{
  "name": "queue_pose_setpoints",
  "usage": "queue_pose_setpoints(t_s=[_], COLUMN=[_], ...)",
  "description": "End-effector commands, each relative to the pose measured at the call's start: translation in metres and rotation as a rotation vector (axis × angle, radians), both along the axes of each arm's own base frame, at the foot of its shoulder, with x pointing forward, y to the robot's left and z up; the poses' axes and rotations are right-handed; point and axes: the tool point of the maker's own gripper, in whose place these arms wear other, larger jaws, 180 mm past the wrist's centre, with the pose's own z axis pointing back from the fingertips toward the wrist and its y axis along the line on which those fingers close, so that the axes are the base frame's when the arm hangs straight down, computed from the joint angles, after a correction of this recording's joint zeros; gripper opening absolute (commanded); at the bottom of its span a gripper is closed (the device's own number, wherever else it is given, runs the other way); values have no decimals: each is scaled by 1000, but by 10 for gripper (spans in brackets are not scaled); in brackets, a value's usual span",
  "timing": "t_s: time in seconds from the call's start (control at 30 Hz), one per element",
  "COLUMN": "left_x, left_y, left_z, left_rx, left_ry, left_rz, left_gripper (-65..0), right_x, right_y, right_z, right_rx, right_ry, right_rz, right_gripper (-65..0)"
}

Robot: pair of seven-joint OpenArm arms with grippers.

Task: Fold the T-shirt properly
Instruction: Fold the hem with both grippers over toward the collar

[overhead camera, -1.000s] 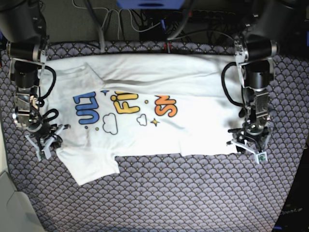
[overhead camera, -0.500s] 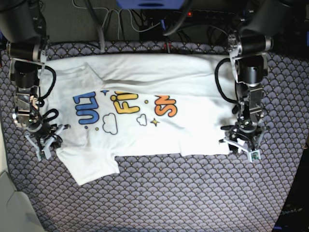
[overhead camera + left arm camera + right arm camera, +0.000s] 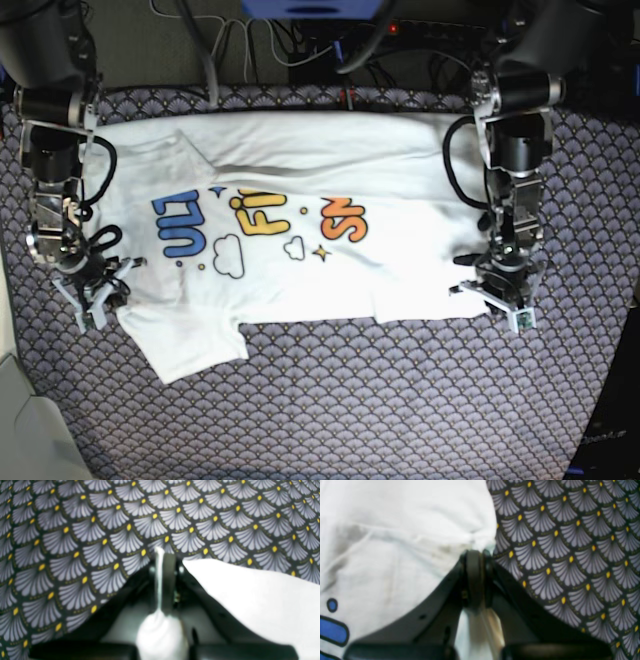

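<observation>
Left gripper (image 3: pixel 163 580) and right gripper (image 3: pixel 476 580) both clamped on T-shirt (image 3: pixel 300 240) edge, 4 and 8 o'clock. Risk: thin pinch slipping on lift, uneven pull skewing fold.

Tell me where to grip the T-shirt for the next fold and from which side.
Grip the T-shirt at its two near-edge corners, coming from the near side. The shirt lies flat and wide, and the left gripper and right gripper are already shut on those corners.

Scallop-patterned grey tablecloth (image 3: pixel 330 400) with yellow dots; tangled cables (image 3: pixel 290 45) behind table.
</observation>
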Motion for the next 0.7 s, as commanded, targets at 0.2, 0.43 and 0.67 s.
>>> queue_pose_setpoints(t_s=[0.2, 0.43, 0.67], left_x=[2, -8, -28], left_y=[11, 14, 14], left_z=[24, 57, 66], left_rx=[38, 84, 112], left_ry=[-37, -103, -116], left_rz=[13, 7, -5], left_gripper=[-644, -644, -644], right_x=[13, 11, -18], right_y=[-12, -12, -16], right_z=[21, 47, 72], right_rx=[-24, -99, -194], right_ry=[-45, -122, -170], right_rz=[-9, 32, 39], right_gripper=[-650, -650, -650])
